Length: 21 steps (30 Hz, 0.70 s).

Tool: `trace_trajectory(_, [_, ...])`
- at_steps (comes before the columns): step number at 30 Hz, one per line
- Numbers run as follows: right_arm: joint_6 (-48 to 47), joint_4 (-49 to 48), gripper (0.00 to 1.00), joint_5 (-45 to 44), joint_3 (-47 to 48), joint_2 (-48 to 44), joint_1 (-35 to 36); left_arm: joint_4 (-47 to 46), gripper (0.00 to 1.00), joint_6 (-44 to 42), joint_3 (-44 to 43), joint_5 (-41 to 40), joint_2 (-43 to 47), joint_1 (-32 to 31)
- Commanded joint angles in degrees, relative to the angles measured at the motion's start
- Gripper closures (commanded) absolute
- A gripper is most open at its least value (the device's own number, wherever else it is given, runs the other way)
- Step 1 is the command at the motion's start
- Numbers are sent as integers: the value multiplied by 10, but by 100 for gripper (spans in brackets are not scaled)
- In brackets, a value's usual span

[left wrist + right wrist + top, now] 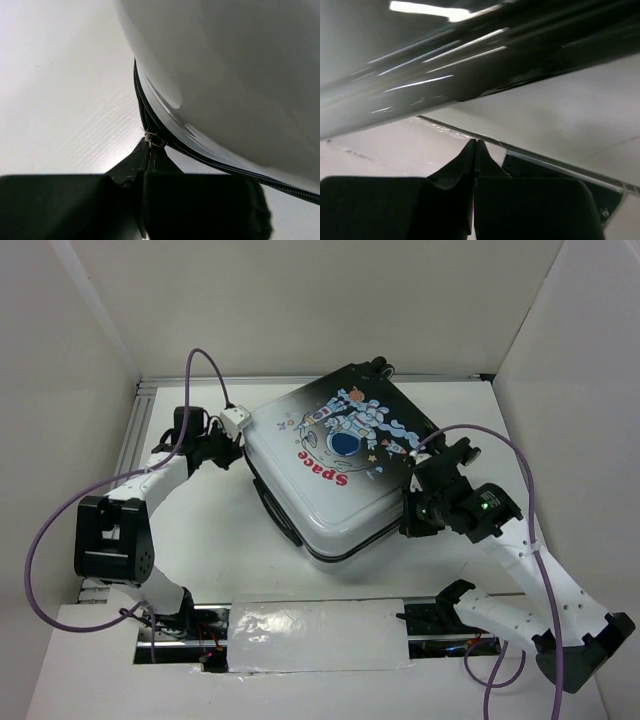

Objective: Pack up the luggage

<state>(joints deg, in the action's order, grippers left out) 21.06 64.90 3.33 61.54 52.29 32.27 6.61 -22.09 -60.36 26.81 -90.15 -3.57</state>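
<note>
Luggage: the luggage (335, 475) lay flat and closed on the bench (200, 540), printed shell up, between the two arms.
Left pincer: the left pincer (148, 145) had its fingers pressed together at the case's left corner. Its tips sat against the zip track (142, 107), and a small pale tag (152, 139) looked nipped between them.
Right pincer: the right pincer (475, 147) was closed tip to tip with nothing between. It sat high, just beside the dark right edge of the shell.
Step in hand: probably zipping up, since the lid was already down.
Zip progress: how much of the track was done up could not be told.
Next move: it called for drawing the tag along the track round the corner without losing the pinch. The right pincer would need to brace the shell against sliding.
</note>
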Motion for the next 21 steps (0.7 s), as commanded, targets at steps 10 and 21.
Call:
trace_trajectory(10, [81, -173, 100, -195, 46, 165, -38, -97, 100, -8, 58, 54, 131, -2])
trace_trajectory(21, [-44, -369, 100, 2, 325, 462, -198, -58, 100, -1, 96, 20, 212, -70])
